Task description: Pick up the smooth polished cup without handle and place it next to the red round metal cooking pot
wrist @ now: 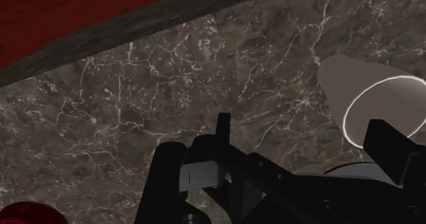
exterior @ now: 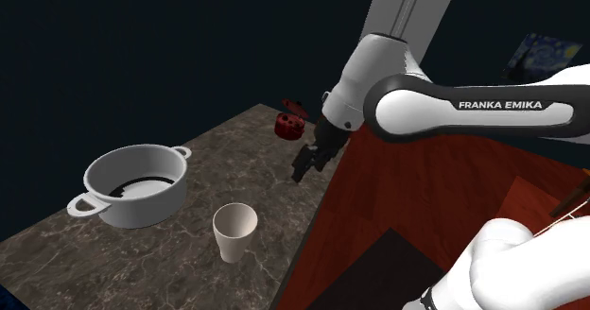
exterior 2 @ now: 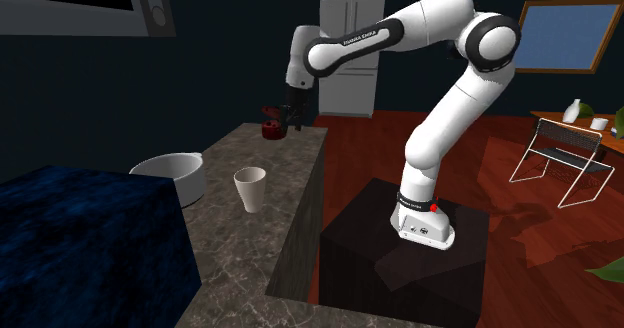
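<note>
A pale, handleless cup [exterior: 234,231] stands upright on the dark marble counter [exterior: 189,261], near its front edge. A light grey round pot [exterior: 132,185] with two side handles sits to the shoulder view's left of it. My black gripper [exterior: 305,162] hangs open above the counter's edge, between the cup and a small red object [exterior: 288,123], touching neither. In the second exterior view the gripper [exterior 2: 291,128] is right beside the red object [exterior 2: 271,128], with the cup [exterior 2: 249,189] and pot [exterior 2: 172,176] nearer the camera. In the wrist view the gripper [wrist: 273,142] holds nothing and the cup [wrist: 368,100] lies beyond one finger.
The counter's edge [exterior 2: 300,206] drops to a red wood floor [exterior 2: 500,276] where my stand [exterior 2: 410,238] sits. A dark blue block [exterior 2: 90,246] rises on the counter's near end. A chair [exterior 2: 560,161] and a refrigerator [exterior 2: 350,56] stand farther off.
</note>
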You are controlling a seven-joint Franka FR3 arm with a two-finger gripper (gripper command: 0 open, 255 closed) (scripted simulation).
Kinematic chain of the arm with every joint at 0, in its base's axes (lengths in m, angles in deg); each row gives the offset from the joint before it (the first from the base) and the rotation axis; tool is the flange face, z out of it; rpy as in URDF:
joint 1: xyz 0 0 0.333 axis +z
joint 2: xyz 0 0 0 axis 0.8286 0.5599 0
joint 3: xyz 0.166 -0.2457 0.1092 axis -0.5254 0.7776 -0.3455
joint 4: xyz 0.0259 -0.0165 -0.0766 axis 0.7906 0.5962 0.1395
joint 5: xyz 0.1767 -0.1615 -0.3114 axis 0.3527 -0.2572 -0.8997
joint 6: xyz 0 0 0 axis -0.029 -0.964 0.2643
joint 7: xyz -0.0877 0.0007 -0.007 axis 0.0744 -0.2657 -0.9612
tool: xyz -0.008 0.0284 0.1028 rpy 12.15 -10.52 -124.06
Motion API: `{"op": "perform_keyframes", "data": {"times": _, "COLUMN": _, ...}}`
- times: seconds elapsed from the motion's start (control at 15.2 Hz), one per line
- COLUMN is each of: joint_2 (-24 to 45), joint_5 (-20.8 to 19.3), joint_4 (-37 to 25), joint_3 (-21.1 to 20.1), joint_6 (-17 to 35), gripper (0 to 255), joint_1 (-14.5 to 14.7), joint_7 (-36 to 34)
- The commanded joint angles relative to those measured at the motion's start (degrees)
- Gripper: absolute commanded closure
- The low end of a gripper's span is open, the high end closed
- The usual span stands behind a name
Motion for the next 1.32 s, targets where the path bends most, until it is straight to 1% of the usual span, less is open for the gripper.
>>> {"op": "perform_keyframes", "data": {"times": 0.0, "joint_2": 3.67, "joint_5": -0.11, "joint_4": -0.7, "joint_3": -2.11, "joint_6": 3.23, "gripper": 0, "joint_1": 0.18, "joint_7": -1.84}}
{"op": "perform_keyframes", "data": {"times": 0.33, "joint_2": 13.12, "joint_5": -2.26, "joint_4": -3.43, "joint_3": -7.07, "joint_6": 10.22, "gripper": 0, "joint_1": 0.29, "joint_7": -7.11}}
{"op": "perform_keyframes", "data": {"times": 0.59, "joint_2": 21.64, "joint_5": -6.51, "joint_4": -6.87, "joint_3": -10.55, "joint_6": 15.04, "gripper": 0, "joint_1": 0.31, "joint_7": -12.63}}
{"op": "perform_keyframes", "data": {"times": 0.66, "joint_2": 22.08, "joint_5": -6.79, "joint_4": -7.07, "joint_3": -10.65, "joint_6": 15.26, "gripper": 0, "joint_1": 0.38, "joint_7": -12.94}}
{"op": "perform_keyframes", "data": {"times": 1.12, "joint_2": 26.96, "joint_5": -9.74, "joint_4": -5.8, "joint_3": -11.25, "joint_6": 21.0, "gripper": 0, "joint_1": 0.38, "joint_7": -15.06}}
{"op": "perform_keyframes", "data": {"times": 1.25, "joint_2": 26.96, "joint_5": -9.74, "joint_4": -5.8, "joint_3": -11.23, "joint_6": 21.0, "gripper": 0, "joint_1": 0.4, "joint_7": -15.06}}
